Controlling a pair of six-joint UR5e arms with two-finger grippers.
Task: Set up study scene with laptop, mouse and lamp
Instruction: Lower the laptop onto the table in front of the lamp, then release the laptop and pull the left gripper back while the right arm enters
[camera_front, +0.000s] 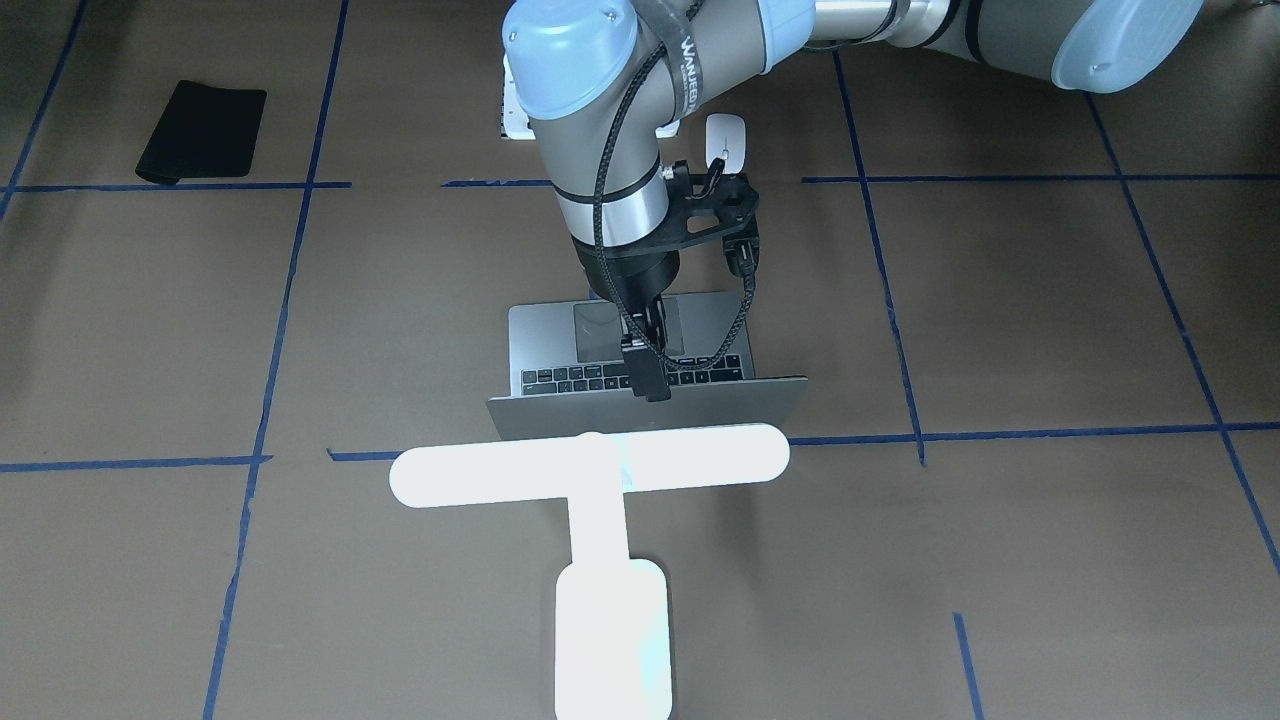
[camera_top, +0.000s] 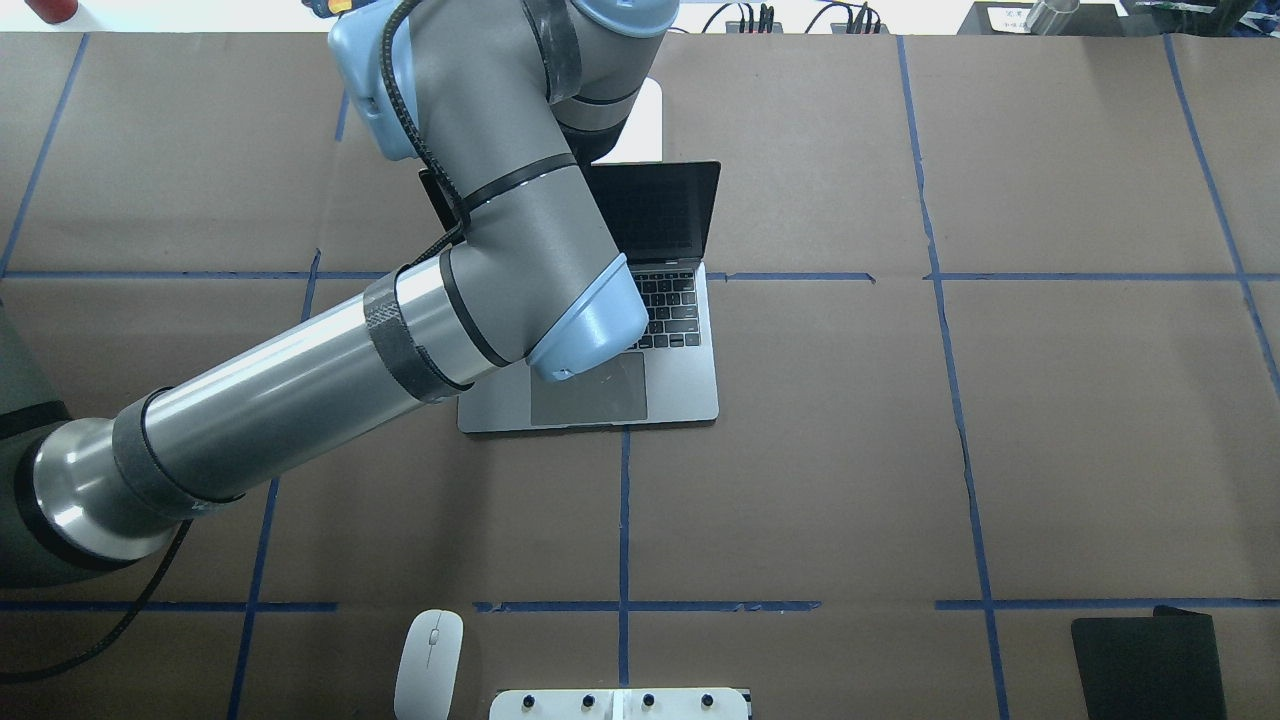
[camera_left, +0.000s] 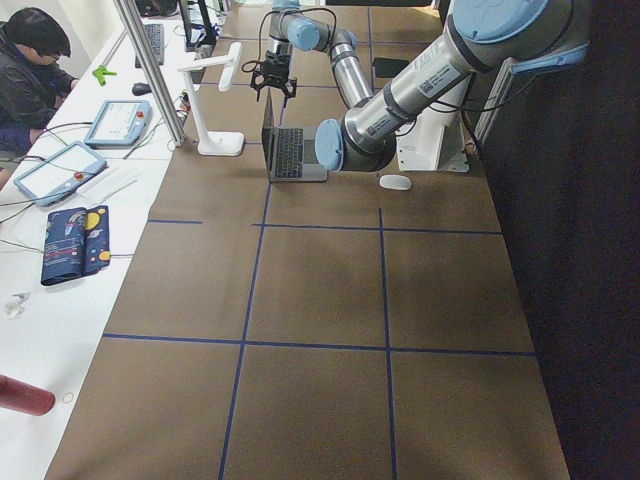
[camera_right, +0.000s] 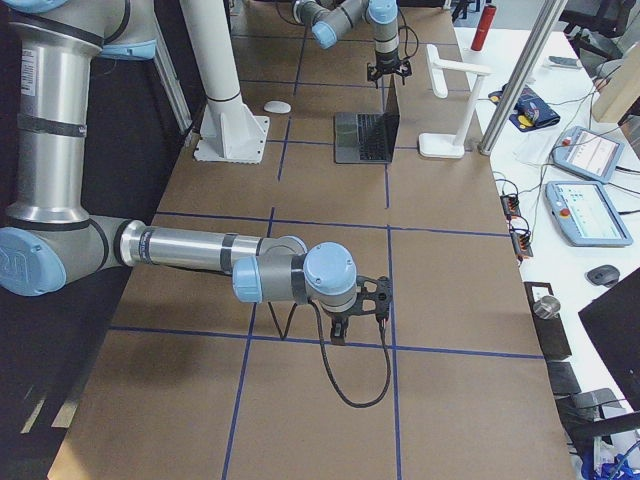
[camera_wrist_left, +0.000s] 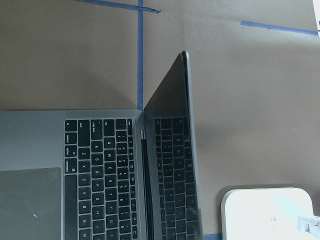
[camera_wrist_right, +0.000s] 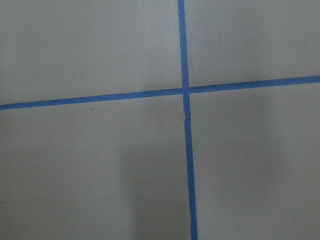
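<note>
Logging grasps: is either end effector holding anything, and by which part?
Left end effector sits at the laptop lid's top edge; a grip cannot be confirmed. Right end effector shows nothing held.

Seen from overhead, the left arm (camera_top: 300, 380) reaches in from 8 o'clock over the laptop (camera_top: 680, 380), whose upright screen and the lamp (camera_front: 590, 480) behind block 12 o'clock. Bare table (camera_top: 1050, 420) lies open at 3 o'clock.
</note>
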